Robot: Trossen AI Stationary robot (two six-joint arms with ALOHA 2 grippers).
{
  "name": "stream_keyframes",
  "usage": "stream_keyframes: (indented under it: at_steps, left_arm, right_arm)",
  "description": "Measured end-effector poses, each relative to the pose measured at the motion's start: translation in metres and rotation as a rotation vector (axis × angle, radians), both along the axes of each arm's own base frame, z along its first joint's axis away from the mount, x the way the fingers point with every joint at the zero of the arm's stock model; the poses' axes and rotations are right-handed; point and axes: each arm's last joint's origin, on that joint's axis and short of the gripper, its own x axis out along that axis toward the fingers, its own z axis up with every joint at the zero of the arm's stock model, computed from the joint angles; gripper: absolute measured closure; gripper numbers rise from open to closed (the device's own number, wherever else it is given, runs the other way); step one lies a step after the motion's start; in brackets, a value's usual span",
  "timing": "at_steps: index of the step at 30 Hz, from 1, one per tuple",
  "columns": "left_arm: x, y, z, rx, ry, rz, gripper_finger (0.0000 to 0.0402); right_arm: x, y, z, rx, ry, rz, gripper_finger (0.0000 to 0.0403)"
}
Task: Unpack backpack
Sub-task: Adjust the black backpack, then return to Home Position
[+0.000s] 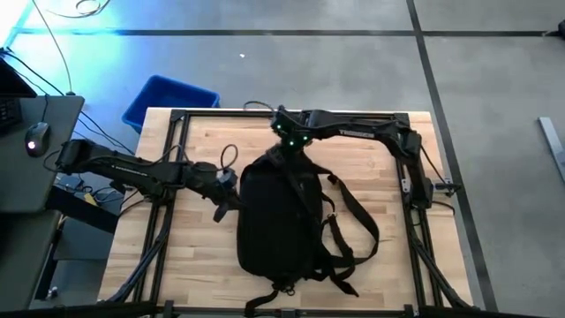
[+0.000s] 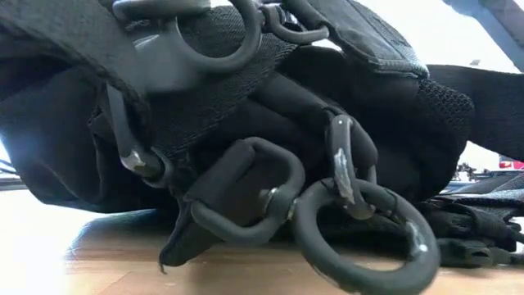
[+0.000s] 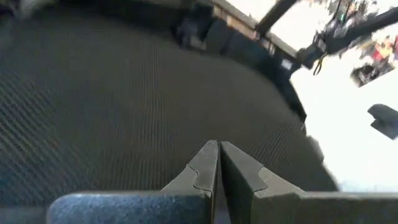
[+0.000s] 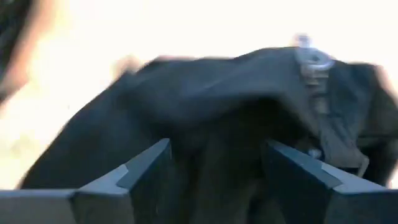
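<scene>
The black backpack (image 1: 281, 221) lies flat on the table's middle, its straps (image 1: 353, 225) spread toward the right. In the low view its rings and buckles (image 2: 360, 233) hang above the wood close to the camera. My left gripper (image 1: 229, 190) (image 3: 218, 148) is shut at the backpack's left side, its tips right at the dark ribbed fabric (image 3: 124, 106). My right gripper (image 1: 282, 152) (image 4: 217, 168) is open and hangs over the backpack's far end (image 4: 224, 99), one finger on either side of the bunched fabric. A zipper pull (image 4: 311, 62) shows there. My left gripper has its shut fingertips (image 3: 211, 152) level against the backpack's left side, coming from the table's left. Whether they touch or pinch the fabric, I cannot tell.
A blue bin (image 1: 169, 99) stands on the floor beyond the table's far left corner. A desk with a mouse (image 1: 35, 137) is to the left. The black frame rails (image 1: 172, 150) run along the table's edges. Bare wood shows left (image 1: 190, 247) and right (image 1: 397, 256) of the backpack.
</scene>
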Motion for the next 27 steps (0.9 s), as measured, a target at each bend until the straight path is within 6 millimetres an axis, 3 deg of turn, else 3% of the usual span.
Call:
stream_keyframes:
  at_steps: [2, 5, 8, 11, 16, 19, 22, 27]
  left_arm:
    - [-0.002, 0.000, -0.013, 0.008, 0.062, -0.006, 0.0402]
    - [-0.004, 0.000, -0.031, 0.013, 0.143, -0.004, 0.0402]
    - [-0.005, 0.001, -0.046, 0.001, 0.219, 0.021, 0.0402]
    - [-0.008, 0.001, -0.056, -0.010, 0.299, 0.047, 0.0402]
    - [-0.008, 0.003, -0.058, -0.002, 0.321, 0.136, 0.0402]
    - [-0.003, 0.005, -0.052, 0.015, 0.278, 0.181, 0.0402]
    - [-0.003, 0.009, -0.052, 0.071, 0.271, 0.264, 0.0402]
    - [0.001, 0.004, -0.038, 0.001, 0.200, 0.200, 0.0402]
  right_arm:
    - [-0.002, -0.018, -0.025, -0.027, 0.026, -0.155, 0.0181]
    - [-0.005, -0.035, -0.045, -0.071, -0.009, -0.339, 0.0195]
    - [0.001, -0.041, -0.050, -0.074, -0.129, -0.378, 0.0204]
    - [0.008, -0.040, -0.038, -0.103, -0.201, -0.338, 0.0206]
    - [0.006, -0.023, 0.027, -0.269, -0.280, -0.186, 0.0206]
    - [-0.005, 0.010, 0.084, -0.400, -0.354, -0.051, 0.0206]
    - [-0.031, 0.056, 0.134, -0.488, -0.407, 0.095, 0.0206]
    - [-0.092, 0.120, 0.181, -0.543, -0.387, 0.232, 0.0206]
